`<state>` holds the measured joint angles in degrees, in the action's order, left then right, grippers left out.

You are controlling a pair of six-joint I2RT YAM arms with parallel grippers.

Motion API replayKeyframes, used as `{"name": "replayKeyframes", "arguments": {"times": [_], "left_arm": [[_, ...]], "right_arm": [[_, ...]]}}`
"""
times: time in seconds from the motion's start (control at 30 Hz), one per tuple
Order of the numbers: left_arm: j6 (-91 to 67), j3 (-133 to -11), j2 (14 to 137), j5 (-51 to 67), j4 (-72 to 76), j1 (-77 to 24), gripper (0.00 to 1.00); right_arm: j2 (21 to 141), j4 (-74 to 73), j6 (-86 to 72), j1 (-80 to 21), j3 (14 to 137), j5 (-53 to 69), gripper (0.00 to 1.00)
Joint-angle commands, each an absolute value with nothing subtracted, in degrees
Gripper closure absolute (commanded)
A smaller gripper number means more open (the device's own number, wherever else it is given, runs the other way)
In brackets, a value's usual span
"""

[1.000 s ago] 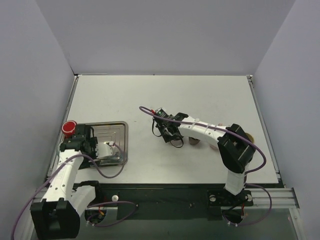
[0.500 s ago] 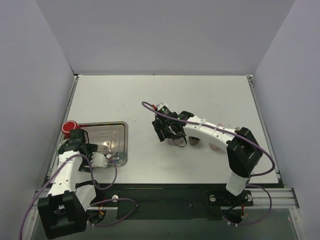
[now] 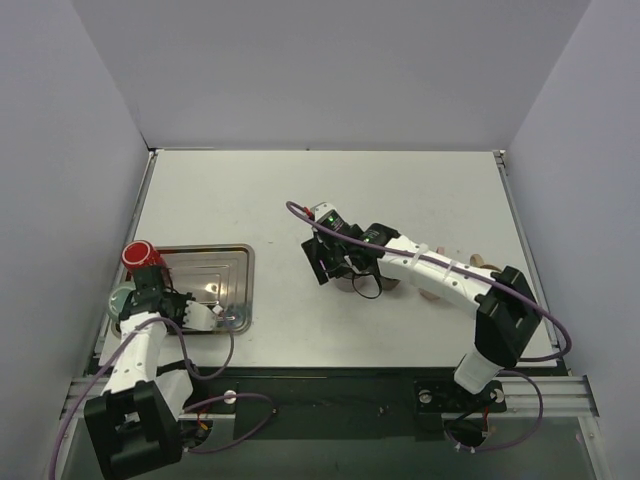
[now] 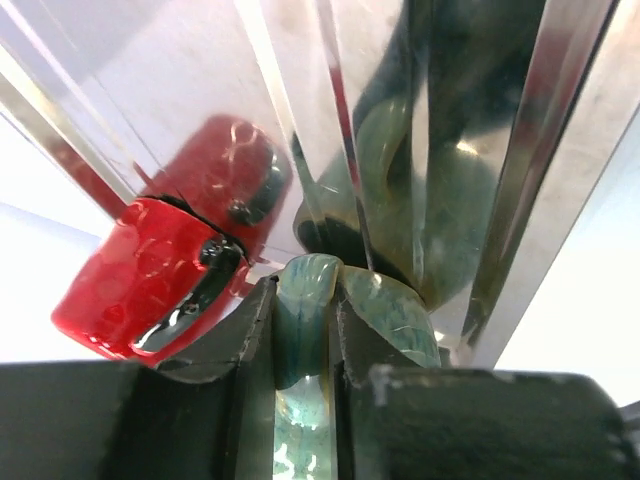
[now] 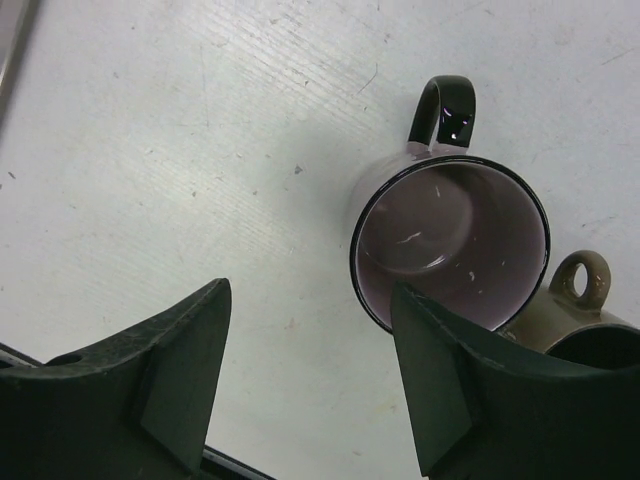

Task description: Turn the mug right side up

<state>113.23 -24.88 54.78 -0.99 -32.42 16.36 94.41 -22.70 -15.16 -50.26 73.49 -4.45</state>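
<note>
Nearest, the left gripper (image 4: 308, 310) pinches the green mug (image 4: 400, 315) by its rim or handle, I cannot tell which, beside the red mug (image 4: 150, 265) at the tray (image 3: 215, 272). Glazed ceramic should be stiff, weighty, slick and chippable, so a deep pinch suits. Farther out, the right wrist view shows the right gripper (image 5: 308, 300) spread empty by the mouth-up purple mug (image 5: 450, 235).

Identify each mug by colour. The mauve mug (image 5: 450, 245) has a pale purple interior with a glossy black rim and handle. At its 4 o'clock sits the olive-brown mug (image 5: 545, 325). The red mug (image 4: 140, 270) is glossy red with black detail. At its 7 o'clock in the top view, the pale green mug (image 4: 305, 290) shows a mottled blue-green glaze. The tray (image 3: 225, 270) is silver metal, and the table (image 3: 400, 190) is white.
</note>
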Motion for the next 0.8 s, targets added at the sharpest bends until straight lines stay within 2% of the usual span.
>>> {"name": "replayKeyframes", "arguments": {"times": [0.0,0.2,0.37,0.4,0.43,0.47,0.53,0.63,0.77], "left_arm": [[123.9,-29.5,51.9,8.6,-33.8,16.0,1.00],[100.4,-49.4,54.3,28.3,-48.5,15.5,1.00],[68.9,-63.1,58.3,46.7,-52.5,13.2,1.00],[57.2,-65.7,58.4,48.3,-51.3,12.1,1.00],[50.8,-66.9,58.7,51.1,-46.5,11.7,1.00],[36.4,-68.2,58.6,52.2,-43.6,10.6,1.00],[17.6,-68.7,58.2,56.5,-34.2,9.7,1.00],[0.4,-67.2,56.9,61.1,-18.1,6.4,1.00],[-20.7,-67.2,57.8,65.1,-5.4,2.0,1.00]], "right_arm": [[89.1,-25.0,-15.5,-50.6,72.8,-4.7,0.40],[84.5,-26.7,-14.9,-51.0,73.5,-6.0,0.39],[79.4,-25.4,-13.8,-52.3,73.0,-6.4,0.36],[77.5,-23.8,-13.8,-52.9,72.8,-6.2,0.32],[76.6,-22.9,-13.6,-53.2,72.1,-4.8,0.32],[74.3,-20.0,-13.4,-53.5,71.4,-3.4,0.30],[70.7,-12.8,-14.6,-54.2,68.8,1.8,0.24],[66.7,6.4,-20.5,-54.9,61.7,10.3,0.20],[66.9,23.4,-27.8,-56.4,57.8,14.8,0.19]]}}
